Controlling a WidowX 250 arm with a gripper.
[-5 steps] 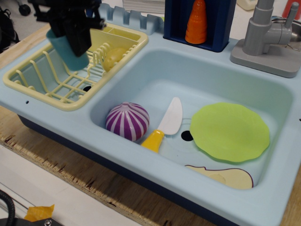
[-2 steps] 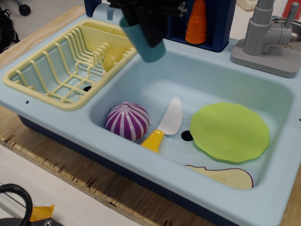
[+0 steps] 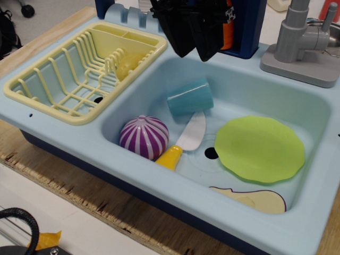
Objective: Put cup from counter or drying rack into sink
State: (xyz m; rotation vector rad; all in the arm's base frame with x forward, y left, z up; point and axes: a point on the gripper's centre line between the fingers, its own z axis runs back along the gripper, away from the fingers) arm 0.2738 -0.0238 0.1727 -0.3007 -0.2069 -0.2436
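While cup lies loose in basin, scene runs as follows, biggest first:

table (image 3: pixel 58 186): plywood-edged, carries whole toy unit; no action needed on it.

counter (image 3: pixel 37 133): pale blue surround, one piece w/ basin; grey faucet (image 3: pixel 303 40) at back right corner.

sink (image 3: pixel 249 79): big light blue basin, dark drain hole (image 3: pixel 211 153) near middle of floor. Task's target; cup is inside its walls.

drying rack (image 3: pixel 79 69): pale yellow, sits in left part of counter. No cup in it. A yellowish round item rests at its right end, can't tell what.

claw (image 3: pixel 194 32): black, hangs above back rim of sink, directly over cup but well apart from it. Two fingers (image 3: pixel 178 34) spread, nothing between them, so released & empty.

green plate (image 3: pixel 259 149): flat on sink floor, right of drain.

purple striped ball (image 3: pixel 144 137): front left of sink floor, just beside knife handle.

toy knife (image 3: pixel 183 141): white blade, yellow handle, lying diagonal; blade tip runs under/against cup.

cup (image 3: pixel 190 98): teal tumbler, on its side, mouth toward left, resting on sink floor w/ knife blade tip touching it.

step in hand: drop is made, judging by cup lying free in sink; task looks essentially done.

next move: prob. just lift claw up & clear of basin, no regrasp needed; keep fingers apart so nothing gets knocked.
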